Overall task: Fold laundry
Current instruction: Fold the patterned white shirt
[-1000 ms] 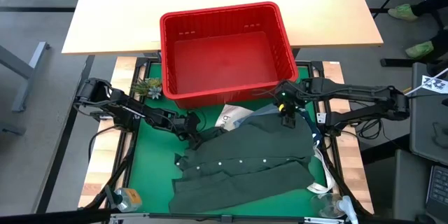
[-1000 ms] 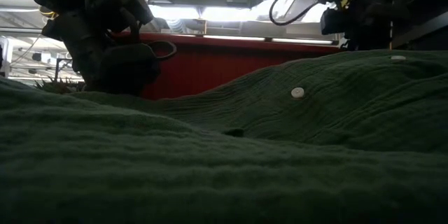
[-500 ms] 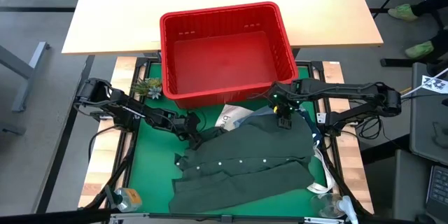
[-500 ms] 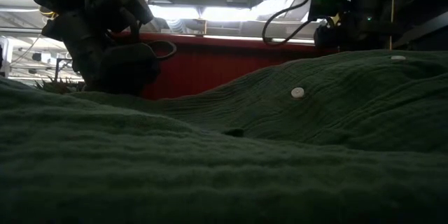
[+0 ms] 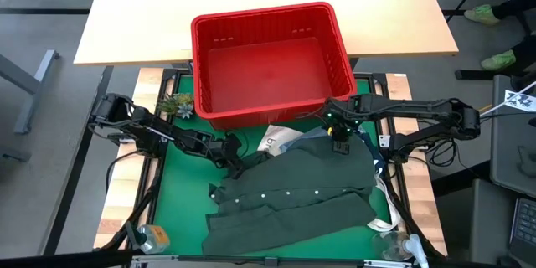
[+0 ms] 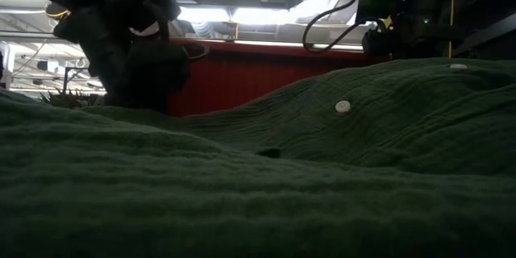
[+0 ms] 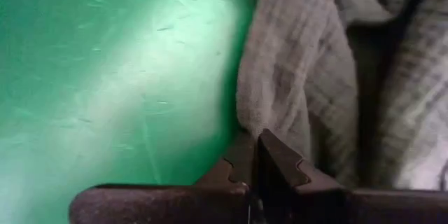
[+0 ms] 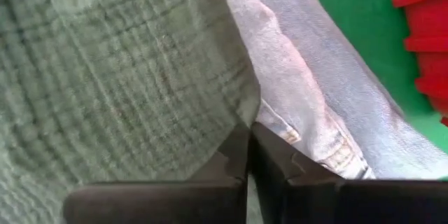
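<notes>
**Both grippers clamp the olive shirt**

Right gripper has lowered slightly over the last second and snapped closed on the shirt's far right corner, beside the denim. Left gripper has tightened too, pinching the far left corner. The shirt lies spread across the green mat, just near of the red basket. It looks soft, light and limp, a crinkled weave that should grip well but sag between holds, so corners and hems look like the places to take it.
</notes>
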Robot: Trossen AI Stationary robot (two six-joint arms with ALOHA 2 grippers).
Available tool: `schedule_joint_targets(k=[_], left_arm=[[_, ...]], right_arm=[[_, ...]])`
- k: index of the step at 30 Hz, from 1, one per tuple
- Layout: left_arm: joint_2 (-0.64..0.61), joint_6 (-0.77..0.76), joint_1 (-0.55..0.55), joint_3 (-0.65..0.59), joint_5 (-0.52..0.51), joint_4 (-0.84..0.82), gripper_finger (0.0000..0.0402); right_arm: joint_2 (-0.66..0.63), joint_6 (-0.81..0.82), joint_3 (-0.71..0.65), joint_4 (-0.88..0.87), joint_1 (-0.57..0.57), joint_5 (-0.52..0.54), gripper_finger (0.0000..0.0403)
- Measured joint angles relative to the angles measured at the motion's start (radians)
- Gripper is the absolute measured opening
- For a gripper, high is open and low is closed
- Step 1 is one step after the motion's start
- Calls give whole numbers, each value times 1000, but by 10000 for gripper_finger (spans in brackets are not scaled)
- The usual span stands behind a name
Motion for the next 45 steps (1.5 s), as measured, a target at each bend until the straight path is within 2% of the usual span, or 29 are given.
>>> schedule_joint_targets(k=[5, 10, 16, 25, 30, 33, 37, 40, 45], left_arm=[[0, -2, -14, 31, 18, -3, 2], [-2, -2, -39, 91, -3, -90, 2], [-2, 3, -70, 215, -54, -333, 1], [-2, 5, -121, 467, -182, -739, 0], [-4, -1, -145, 586, -300, -971, 0], [-4, -29, -146, 624, -350, -1080, 0], [-4, -71, -146, 667, -415, -1213, 0], [-4, -103, -146, 675, -454, -1273, 0], [-4, -117, -146, 675, -460, -1292, 0]], right_arm=[[-34, 1, 0, -2, 0, 11, 22], [-90, 2, 1, -3, 0, 11, 4], [-150, 26, 1, -3, 0, 10, 11], [-183, 28, 24, -3, 0, 12, 5], [-183, 21, 96, 0, 0, 99, 6], [-183, 20, 126, -12, 0, 169, 6], [-183, 20, 159, -65, 0, 206, 6], [-183, 48, 169, -108, 0, 239, 6], [-183, 72, 169, -161, 1, 252, 7]])
